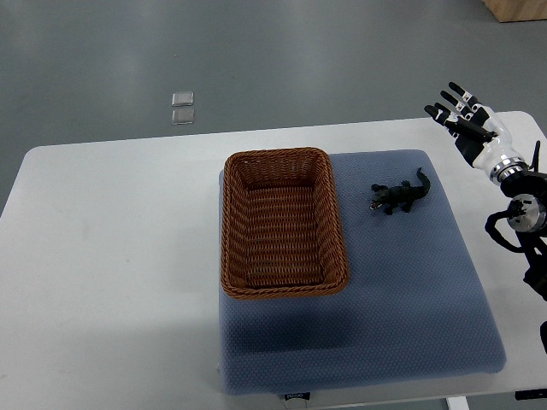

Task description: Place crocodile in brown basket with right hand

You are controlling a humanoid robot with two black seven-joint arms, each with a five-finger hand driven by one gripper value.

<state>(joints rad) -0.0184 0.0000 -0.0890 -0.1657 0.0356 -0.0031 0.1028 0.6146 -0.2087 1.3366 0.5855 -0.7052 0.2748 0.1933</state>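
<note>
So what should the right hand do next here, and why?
Probably move the right hand toward the crocodile to grasp it: the hand is open and holds nothing, and the crocodile lies on the blue mat beside the brown basket.

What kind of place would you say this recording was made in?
Probably a robotics lab or test room: a white table with a blue mat on a grey floor, staged with a brown basket and toy crocodile, and a robot's right hand.
</note>
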